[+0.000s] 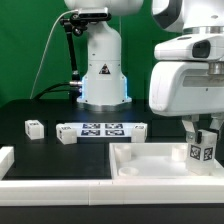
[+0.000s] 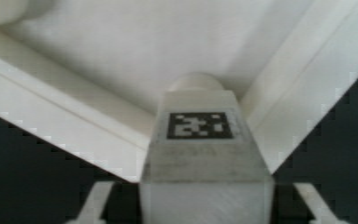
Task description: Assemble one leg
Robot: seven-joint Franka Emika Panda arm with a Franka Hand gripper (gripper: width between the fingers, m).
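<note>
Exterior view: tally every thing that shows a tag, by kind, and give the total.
Legs: 4, three loose on the table and one held in the gripper
Marker board: 1
Total: 5

The leg (image 1: 203, 151) is showing white, with a black-and-white square tag on its face; in the wrist view the leg (image 2: 201, 140) is displaying the same speckled black-and-white tag. The large tray piece (image 1: 150, 160) is appearing plain white. The bench (image 1: 40, 108) is showing black. The marker board (image 1: 102, 129) is showing white with black-and-white tags, and two small blocks (image 1: 34, 127) beside it are showing white with dark tags. The backdrop (image 1: 25, 50) is appearing green.
</note>
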